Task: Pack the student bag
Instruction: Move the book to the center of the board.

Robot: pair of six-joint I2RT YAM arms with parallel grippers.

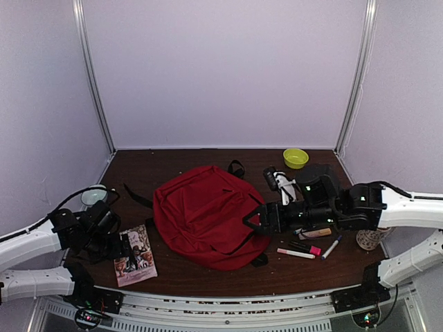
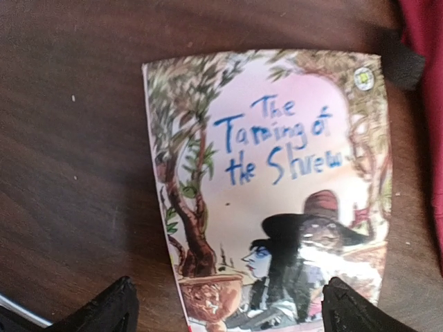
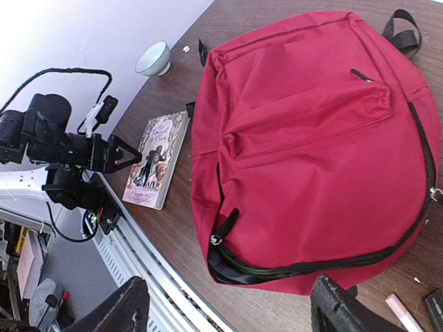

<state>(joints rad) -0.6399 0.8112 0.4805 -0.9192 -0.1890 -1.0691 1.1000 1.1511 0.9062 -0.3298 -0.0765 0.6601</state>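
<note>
Top cam: L gripper (image 1: pixel 127 247) jaws spread, empty, over book (image 1: pixel 138 270); student bag (image 1: pixel 204 214) lay flat to its right. L wrist: book cover directly below fingertips. R wrist: R gripper (image 3: pixel 228 304) released, empty, bag's zip edge just ahead.

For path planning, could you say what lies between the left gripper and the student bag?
A paperback book lies flat there, shown in right wrist view.

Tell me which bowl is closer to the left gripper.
The pale bowl, on the left just beyond the left gripper; the yellow bowl sits far back on the right, across the student bag.
</note>
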